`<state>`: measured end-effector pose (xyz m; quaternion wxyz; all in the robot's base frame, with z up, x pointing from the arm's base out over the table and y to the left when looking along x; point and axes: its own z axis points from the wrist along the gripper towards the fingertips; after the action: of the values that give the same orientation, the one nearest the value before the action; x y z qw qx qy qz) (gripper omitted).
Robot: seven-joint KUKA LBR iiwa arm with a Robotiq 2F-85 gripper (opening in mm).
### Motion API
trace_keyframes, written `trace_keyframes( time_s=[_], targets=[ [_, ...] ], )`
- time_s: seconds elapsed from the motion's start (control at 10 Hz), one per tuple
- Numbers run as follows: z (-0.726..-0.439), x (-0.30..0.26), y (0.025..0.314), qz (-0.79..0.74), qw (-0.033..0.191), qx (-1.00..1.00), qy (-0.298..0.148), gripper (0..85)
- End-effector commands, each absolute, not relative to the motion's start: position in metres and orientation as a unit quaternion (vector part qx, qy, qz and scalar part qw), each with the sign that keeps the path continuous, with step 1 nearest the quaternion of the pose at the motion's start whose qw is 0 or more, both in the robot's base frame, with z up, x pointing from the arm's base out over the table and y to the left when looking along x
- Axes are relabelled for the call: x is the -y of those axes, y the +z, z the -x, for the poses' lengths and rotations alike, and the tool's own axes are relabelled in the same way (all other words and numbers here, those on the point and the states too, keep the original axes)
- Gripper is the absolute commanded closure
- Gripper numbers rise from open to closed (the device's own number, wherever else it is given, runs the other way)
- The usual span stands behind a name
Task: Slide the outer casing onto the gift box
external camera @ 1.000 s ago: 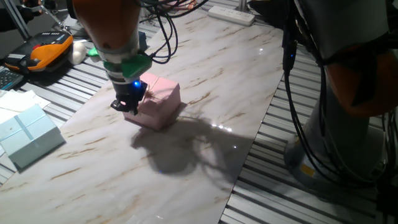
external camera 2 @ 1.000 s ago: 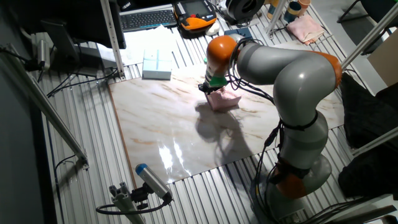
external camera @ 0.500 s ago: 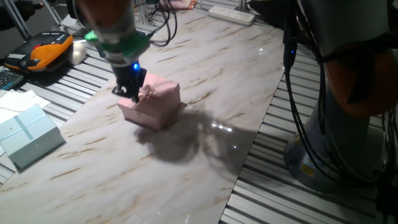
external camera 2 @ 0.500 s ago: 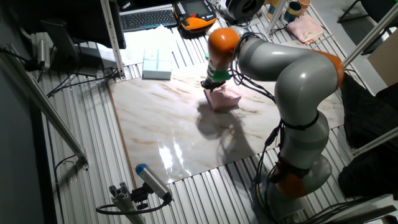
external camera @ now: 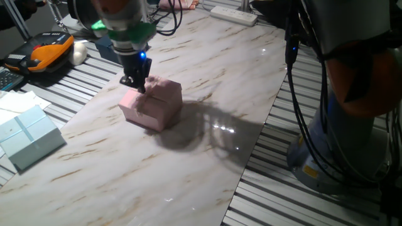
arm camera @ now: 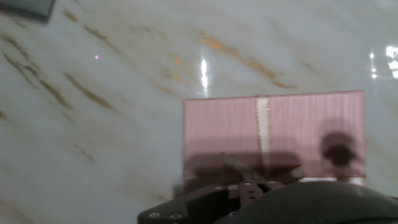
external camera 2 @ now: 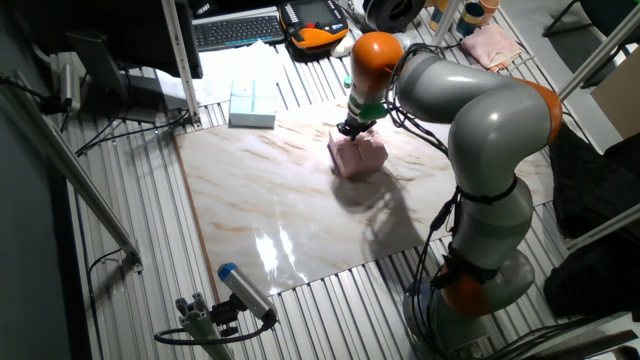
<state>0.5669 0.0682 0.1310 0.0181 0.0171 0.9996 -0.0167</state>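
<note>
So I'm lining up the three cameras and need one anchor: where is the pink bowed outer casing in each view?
One fixed view: the outer casing sits left of centre, under the gripper.
The other fixed view: the casing is upper centre, below the arm's orange joint.
Hand view: it fills the lower right, ribbon running down its top.
Shared landmark: the marble tabletop, streaked brown, beneath it everywhere.

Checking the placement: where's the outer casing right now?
In both fixed views the outer casing sits on the marble table, directly under the gripper; the pale blue-green box lies off the slab's edge.
</note>
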Motion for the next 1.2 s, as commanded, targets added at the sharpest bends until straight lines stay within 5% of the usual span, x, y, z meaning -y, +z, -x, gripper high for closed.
trace_keyframes(
  time_s=[0.0, 0.7, 1.1],
  targets=[
    [-0.568, -0.066, 0.128, -0.017, 0.021, -0.999, -0.021, 85.0],
    [-0.572, -0.044, 0.106, 0.004, 0.029, -1.0, -0.002, 85.0],
    [-0.574, -0.059, 0.141, 0.005, 0.006, -1.0, -0.01, 85.0]
  ],
)
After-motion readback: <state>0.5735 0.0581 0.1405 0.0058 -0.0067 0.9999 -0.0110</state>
